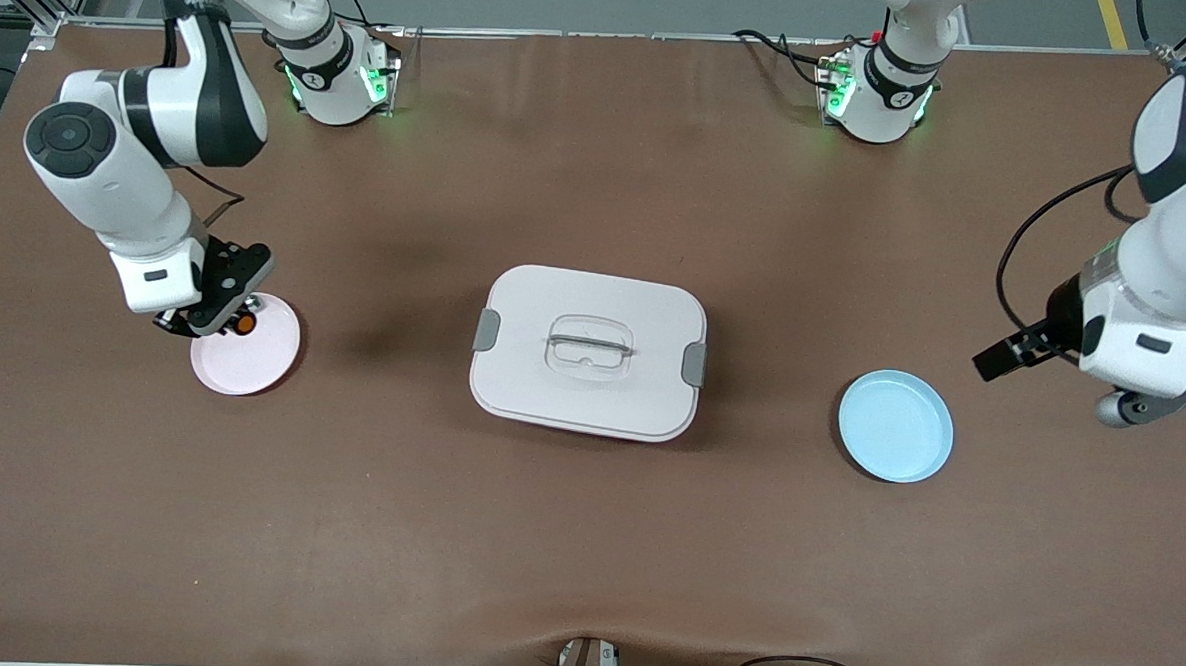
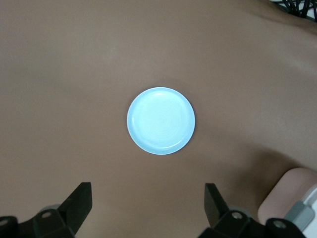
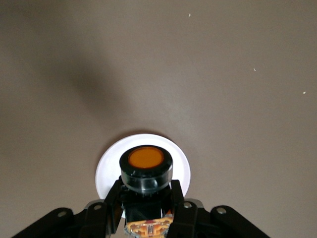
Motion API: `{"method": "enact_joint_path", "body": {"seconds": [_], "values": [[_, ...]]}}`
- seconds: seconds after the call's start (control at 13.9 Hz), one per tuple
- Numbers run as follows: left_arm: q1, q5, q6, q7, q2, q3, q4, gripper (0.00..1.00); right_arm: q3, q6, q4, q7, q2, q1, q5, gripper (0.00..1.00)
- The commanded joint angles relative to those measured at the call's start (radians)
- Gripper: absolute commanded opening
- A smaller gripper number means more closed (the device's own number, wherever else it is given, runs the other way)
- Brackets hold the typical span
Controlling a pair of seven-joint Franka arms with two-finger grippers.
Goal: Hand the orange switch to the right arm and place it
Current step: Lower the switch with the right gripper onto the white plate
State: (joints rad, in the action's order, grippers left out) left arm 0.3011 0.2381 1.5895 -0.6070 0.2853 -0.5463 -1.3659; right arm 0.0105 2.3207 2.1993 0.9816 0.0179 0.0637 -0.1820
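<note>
Right gripper [image 1: 221,319] is clamped on the orange switch [image 1: 244,325], mid-left of the front view, hanging over the rim of the pink plate [image 1: 252,358]. In the right wrist view the switch [image 3: 145,168] sits low-centre w/ its round orange face toward the camera, black collar around it, and both fingers [image 3: 113,198] pinch the squarish black body just under that collar; the plate [image 3: 179,161] shows white right below. The part isn't touching the plate yet, it's well above it. Handling, my read: tiny, light, rigid plastic, won't squash, but the smooth collar looks slippery and a round part will roll if dropped on its side. Best hold is where it is now, on the flat body sides, not the cap; the bit at the bottom w/ contacts looks delicate, so keep off it. Release low and gently, I'd say. Left gripper [image 1: 1166,398] is moving at the right edge of the front view, above the table nr the blue plate [image 1: 896,426], jaws spread wide w/ nothing in them; the left wrist view has that blue plate [image 2: 161,120] dead centre. White lidded box [image 1: 589,351] sits mid-frame betw the two plates.
</note>
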Motion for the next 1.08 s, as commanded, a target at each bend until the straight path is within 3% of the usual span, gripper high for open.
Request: {"method": "enact_joint_path", "body": {"seconds": [0.0,0.14,0.36,0.58,1.01], "values": [[0.041,0.006,-0.025,0.113,-0.058,-0.006,-0.016,1.00,-0.020,0.060,0.033,0.089,0.029,-0.076,-0.036,0.03],[0.014,-0.002,-0.039,0.176,-0.095,0.031,-0.027,1.00,-0.020,0.103,0.036,0.114,0.080,-0.113,-0.056,0.03],[-0.111,-0.112,-0.060,0.258,-0.181,0.205,-0.086,1.00,-0.020,0.215,0.065,0.127,0.145,-0.140,-0.126,0.03],[-0.187,-0.155,-0.059,0.380,-0.264,0.322,-0.160,1.00,-0.020,0.255,0.074,0.135,0.194,-0.154,-0.134,0.04],[-0.266,-0.229,-0.059,0.429,-0.371,0.402,-0.266,1.00,-0.020,0.312,0.074,0.147,0.289,-0.168,-0.136,0.05]]}}
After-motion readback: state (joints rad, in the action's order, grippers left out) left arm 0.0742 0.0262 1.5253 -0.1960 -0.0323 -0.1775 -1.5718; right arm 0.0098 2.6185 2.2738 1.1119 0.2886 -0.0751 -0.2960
